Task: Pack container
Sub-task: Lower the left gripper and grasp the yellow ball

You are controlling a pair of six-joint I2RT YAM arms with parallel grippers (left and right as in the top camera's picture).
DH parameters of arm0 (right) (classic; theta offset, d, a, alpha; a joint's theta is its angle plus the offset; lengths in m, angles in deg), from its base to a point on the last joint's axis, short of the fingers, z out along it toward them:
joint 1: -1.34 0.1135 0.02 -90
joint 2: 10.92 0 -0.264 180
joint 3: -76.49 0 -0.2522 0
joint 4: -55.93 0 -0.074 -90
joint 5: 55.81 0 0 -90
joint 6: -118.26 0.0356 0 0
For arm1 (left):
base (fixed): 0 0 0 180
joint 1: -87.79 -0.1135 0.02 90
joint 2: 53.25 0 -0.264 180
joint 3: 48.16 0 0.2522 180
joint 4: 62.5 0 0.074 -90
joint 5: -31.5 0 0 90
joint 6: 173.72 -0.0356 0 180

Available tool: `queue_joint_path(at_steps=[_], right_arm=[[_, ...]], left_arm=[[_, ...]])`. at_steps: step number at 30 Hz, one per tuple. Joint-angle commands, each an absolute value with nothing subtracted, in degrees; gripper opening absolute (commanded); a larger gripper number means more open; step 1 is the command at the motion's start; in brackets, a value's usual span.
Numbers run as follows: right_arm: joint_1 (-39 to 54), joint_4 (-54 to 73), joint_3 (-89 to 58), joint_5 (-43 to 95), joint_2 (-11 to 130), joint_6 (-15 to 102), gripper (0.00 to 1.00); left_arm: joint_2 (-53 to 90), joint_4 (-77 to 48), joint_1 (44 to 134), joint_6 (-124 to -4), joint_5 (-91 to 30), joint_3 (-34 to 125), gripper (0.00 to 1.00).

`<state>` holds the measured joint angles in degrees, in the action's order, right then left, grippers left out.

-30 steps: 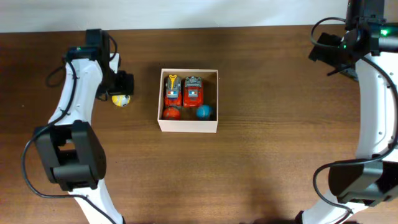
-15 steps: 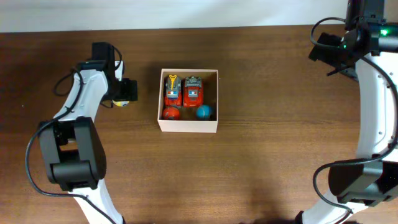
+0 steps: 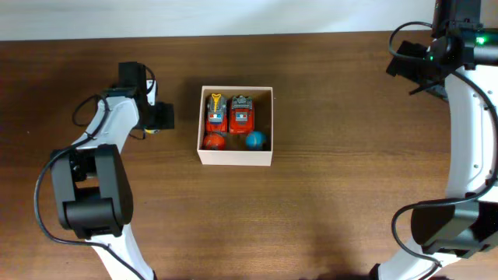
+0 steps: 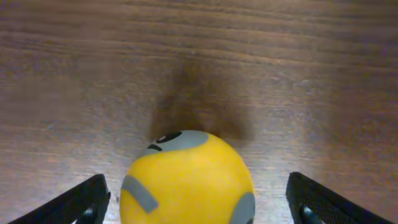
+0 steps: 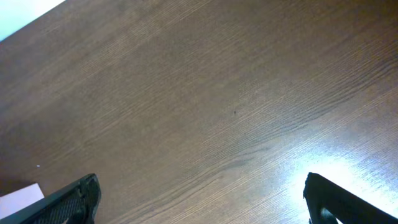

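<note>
Two grippers gape wide: the left gripper (image 4: 200, 202) straddles a yellow ball (image 4: 186, 180) on the wooden table (image 4: 298, 74), one finger on either side, not closed on it. The container (image 3: 233, 158), holding two red toy cars (image 3: 241, 115), a red ball (image 3: 214, 141) and a blue ball (image 3: 255, 140), sits near those jaws. The empty right gripper (image 5: 199, 199) hangs well apart from it.

I'm looking at a dark brown wood-grain table (image 3: 327, 202). A yellow ball (image 4: 186, 180) with grey markings rests on it directly under my left gripper (image 3: 159, 117), between the fingers, with wood showing on either side. The container (image 3: 236, 158) sits on the wood near that gripper, toward the table's middle. Below my right gripper (image 5: 199, 205) the wood shows grain and a bright glare patch.
</note>
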<state>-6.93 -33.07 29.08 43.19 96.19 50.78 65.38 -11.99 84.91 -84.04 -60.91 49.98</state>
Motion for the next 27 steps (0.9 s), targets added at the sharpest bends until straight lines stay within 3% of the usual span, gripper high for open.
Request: queue_joint_path(at_steps=[1, 3, 7, 14, 20, 27], right_arm=[[-6.93, -33.07, 28.75, 43.69, 96.50, 51.48, 0.99], [-6.93, -33.07, 28.75, 43.71, 96.50, 51.48, 0.99], [-6.93, -33.07, 28.75, 43.71, 96.50, 51.48, 0.99], [-6.93, -33.07, 28.75, 43.69, 96.50, 51.48, 0.99], [-6.93, -33.07, 28.75, 43.69, 96.50, 51.48, 0.99], [-6.93, -33.07, 28.75, 43.71, 96.50, 51.48, 0.99]], left_arm=[[66.12, -13.19, 84.74, -83.71, -60.87, 48.67, 0.92], [66.12, -13.78, 84.74, -83.71, -60.87, 48.62, 0.89], [66.12, -14.70, 84.74, -83.69, -60.82, 48.62, 0.62], [66.34, -14.89, 84.74, -83.69, -59.10, 48.60, 0.61], [66.75, -14.15, 84.78, -83.67, -56.91, 48.60, 0.49], [66.49, -10.33, 84.78, -83.06, -55.88, 50.28, 0.49]])
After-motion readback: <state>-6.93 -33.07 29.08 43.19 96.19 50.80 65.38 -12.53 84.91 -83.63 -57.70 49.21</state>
